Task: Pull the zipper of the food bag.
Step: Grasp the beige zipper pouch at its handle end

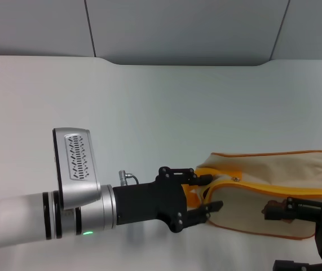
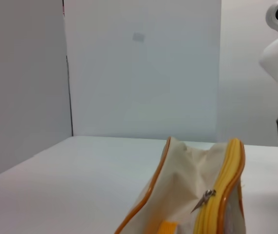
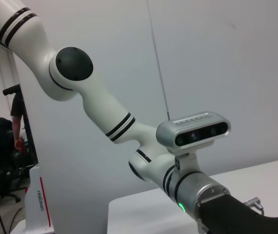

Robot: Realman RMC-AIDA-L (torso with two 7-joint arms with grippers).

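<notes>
The beige food bag (image 1: 273,172) with orange-yellow piping lies on the white table at the right. It also shows end-on in the left wrist view (image 2: 177,185). Its yellow zipper (image 1: 285,189) runs along the top, with the small silver pull tab (image 1: 237,179) near the left end; the left wrist view shows the tab too (image 2: 204,199). My left gripper (image 1: 208,193) is open, its fingers on either side of the bag's left end, just short of the tab. My right gripper (image 1: 272,238) is open at the bag's near face, with one finger (image 1: 276,212) over a brown picture.
The white table (image 1: 149,113) reaches back to a grey wall. The left arm (image 1: 65,214) comes in low from the left. The right wrist view shows the left arm (image 3: 104,117) and its wrist camera (image 3: 194,130).
</notes>
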